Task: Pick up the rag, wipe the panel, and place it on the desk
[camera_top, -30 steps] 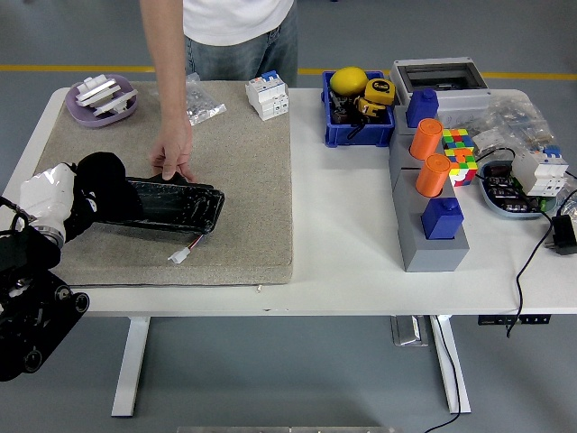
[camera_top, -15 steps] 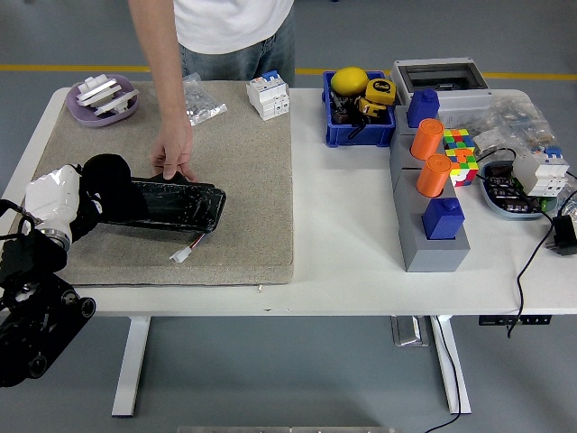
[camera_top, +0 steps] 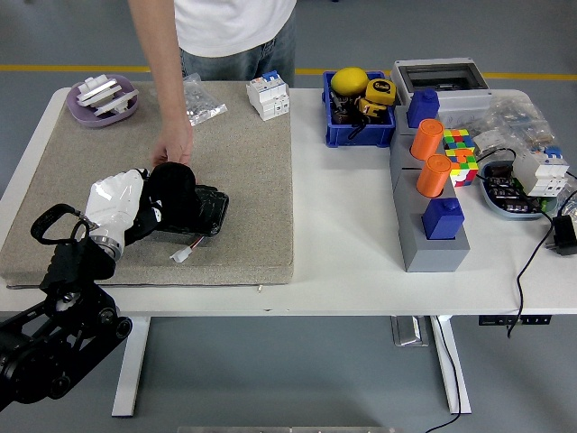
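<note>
A: Where is the rag?
B: The black rag [camera_top: 171,192] lies bunched on top of the dark panel [camera_top: 200,213], which sits on the beige mat [camera_top: 243,171]. It covers most of the panel; only the panel's right end shows.

A: And the robot's hand?
B: The left hand [camera_top: 122,206], wrapped in something white and shiny, presses against the rag from the left. Its fingers are buried in the cloth, so I cannot tell whether they are clamped on it or only resting there.

A: Anyone else touching the panel?
B: A person's hand [camera_top: 172,147] comes down from the far side of the mat and meets the panel's far edge, just behind the rag.

A: What else is around the mat?
B: A small white connector [camera_top: 181,254] on wires lies on the mat just in front of the panel. At the mat's far left corner is a purple dish [camera_top: 101,97]. Right of the mat stand a blue bin [camera_top: 357,114] and two orange cylinders [camera_top: 430,155] on a grey block.
</note>
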Motion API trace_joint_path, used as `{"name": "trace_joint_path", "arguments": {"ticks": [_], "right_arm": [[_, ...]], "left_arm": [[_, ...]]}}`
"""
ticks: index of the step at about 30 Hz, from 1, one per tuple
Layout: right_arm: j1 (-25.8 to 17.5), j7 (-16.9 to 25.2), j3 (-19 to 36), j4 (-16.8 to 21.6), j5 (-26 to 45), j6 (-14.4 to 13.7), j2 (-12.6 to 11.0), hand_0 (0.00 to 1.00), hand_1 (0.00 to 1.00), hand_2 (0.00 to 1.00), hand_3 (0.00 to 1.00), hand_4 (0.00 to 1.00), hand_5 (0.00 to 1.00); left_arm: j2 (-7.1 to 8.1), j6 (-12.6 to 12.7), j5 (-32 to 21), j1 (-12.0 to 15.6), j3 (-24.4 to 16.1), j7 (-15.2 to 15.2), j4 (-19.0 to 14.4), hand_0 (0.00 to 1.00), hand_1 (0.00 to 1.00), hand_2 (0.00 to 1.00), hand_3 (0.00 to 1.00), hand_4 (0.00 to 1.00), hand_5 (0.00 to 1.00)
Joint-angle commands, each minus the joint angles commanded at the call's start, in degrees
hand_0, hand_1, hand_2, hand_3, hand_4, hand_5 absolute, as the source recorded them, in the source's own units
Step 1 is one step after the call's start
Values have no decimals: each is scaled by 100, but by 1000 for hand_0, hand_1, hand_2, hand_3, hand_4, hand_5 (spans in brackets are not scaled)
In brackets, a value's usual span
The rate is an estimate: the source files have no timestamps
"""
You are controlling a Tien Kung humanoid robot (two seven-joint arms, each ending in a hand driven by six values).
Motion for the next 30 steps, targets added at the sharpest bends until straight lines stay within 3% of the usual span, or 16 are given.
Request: {"name": "trace_joint_path", "arguments": {"ticks": [13, 19, 30], "right_arm": [[27, 7, -14, 1, 14, 6, 1, 748, 623, 624, 562, 918, 422], [27, 2, -42, 3, 30, 19, 1, 748, 623, 624, 562, 919, 422], [9, -14, -37, 4, 22, 38, -5, 746, 624, 624, 562, 919, 424]], "left_arm": [[-94, -148, 33, -217, 625, 210, -457, 293, 435, 534, 488, 207, 2], [-107, -173, 19, -234, 723, 247, -560, 293, 434, 534, 489, 209, 2], [-25, -165, -9, -213, 485, 231, -322, 294, 434, 535, 490, 210, 2]]}}
